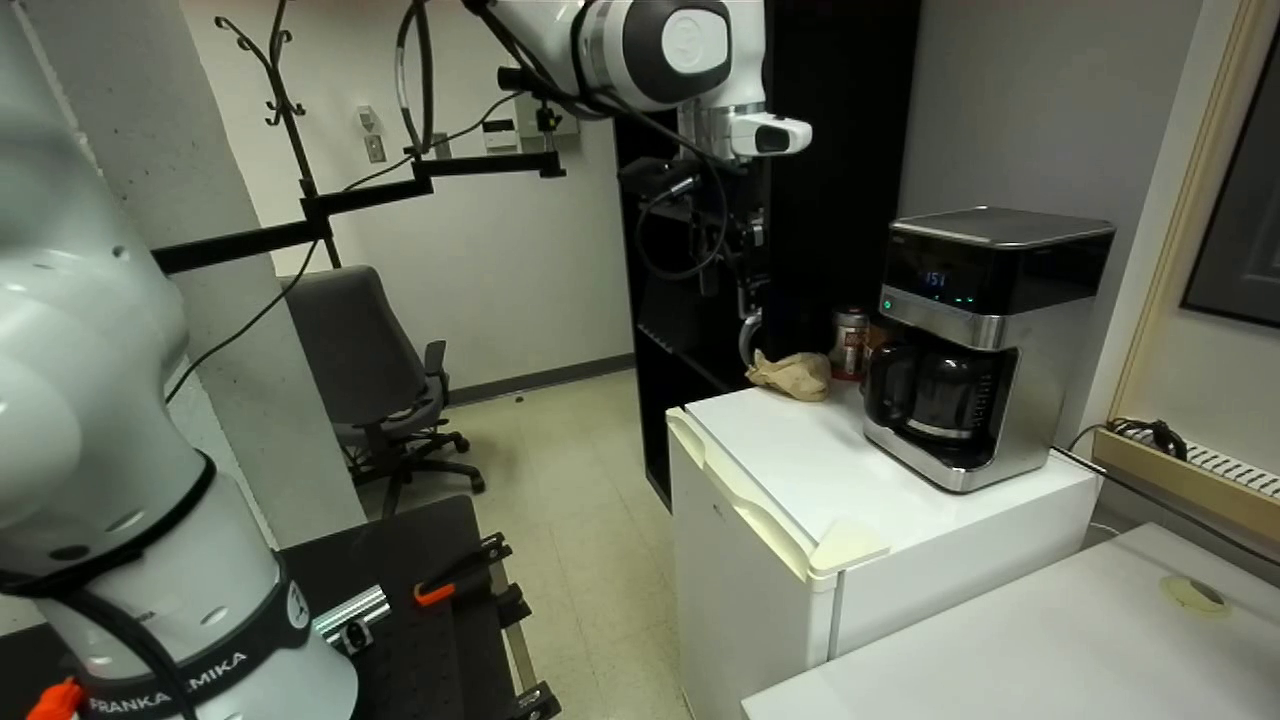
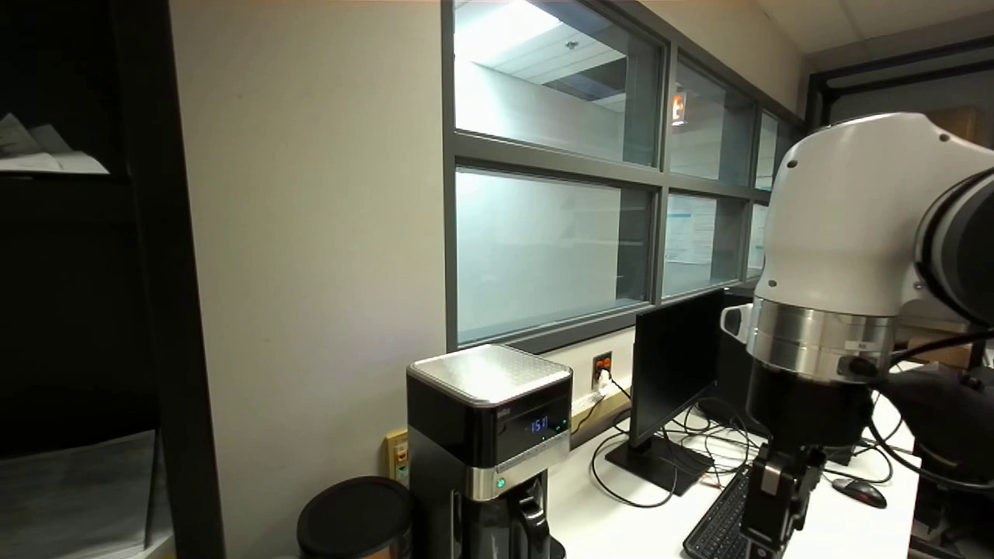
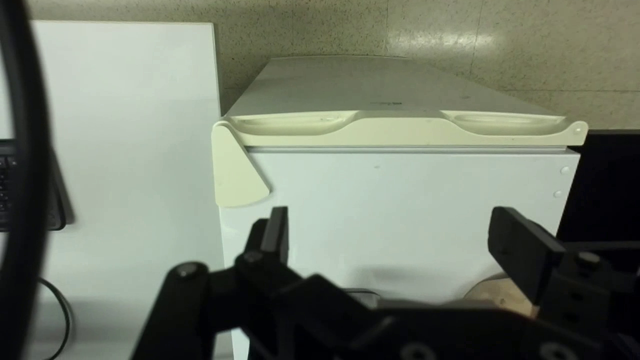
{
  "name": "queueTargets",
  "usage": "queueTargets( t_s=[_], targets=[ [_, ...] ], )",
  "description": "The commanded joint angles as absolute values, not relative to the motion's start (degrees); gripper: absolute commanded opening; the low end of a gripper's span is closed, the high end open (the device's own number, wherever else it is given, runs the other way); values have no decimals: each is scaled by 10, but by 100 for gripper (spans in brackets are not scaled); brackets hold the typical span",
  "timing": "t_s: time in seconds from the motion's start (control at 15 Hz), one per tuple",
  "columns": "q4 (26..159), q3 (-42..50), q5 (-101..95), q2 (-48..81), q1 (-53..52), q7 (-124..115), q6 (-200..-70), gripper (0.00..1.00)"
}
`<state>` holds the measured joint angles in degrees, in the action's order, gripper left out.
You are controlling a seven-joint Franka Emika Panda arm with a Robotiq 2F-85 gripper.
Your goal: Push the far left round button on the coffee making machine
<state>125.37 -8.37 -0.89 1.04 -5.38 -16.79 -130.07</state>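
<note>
The coffee making machine [image 1: 1050,400] is a boxy black and silver drip machine standing on a white cabinet. It also shows in an exterior view [image 2: 443,442], cut off at the bottom. A green-lit round button [image 1: 886,304] sits at the left end of its silver front band, also visible in an exterior view [image 2: 501,483]. The dark glass carafe [image 1: 945,395] is inside. My gripper [image 3: 391,220] is open and empty, pointing down over the cabinet top, apart from the machine. In the wrist view only a small edge of the machine [image 3: 367,298] shows; its buttons are hidden.
The white cabinet [image 1: 780,440] has a cream front edge. A crumpled brown bag [image 1: 792,376] and a jar [image 1: 850,343] stand beside the machine. A black-lidded tub [image 2: 357,516], a monitor [image 2: 675,365] and a keyboard [image 2: 718,516] are around it. A white desk [image 1: 1050,640] adjoins.
</note>
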Motion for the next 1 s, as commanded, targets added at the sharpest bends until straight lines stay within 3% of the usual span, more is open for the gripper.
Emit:
queueTargets(
  t_s=[0.0, 0.27, 0.33, 0.47, 0.93],
  targets=[
    [1221, -75, -32, 52, -61, -194, -1326, 100],
    [1196, -67, -44, 86, -65, -209, -1342, 94],
    [1186, -65, -45, 98, -65, -211, -1346, 71],
    [1169, -60, -50, 119, -67, -214, -1362, 63],
    [1125, -22, -119, 178, -95, -255, -1445, 10]
  ],
)
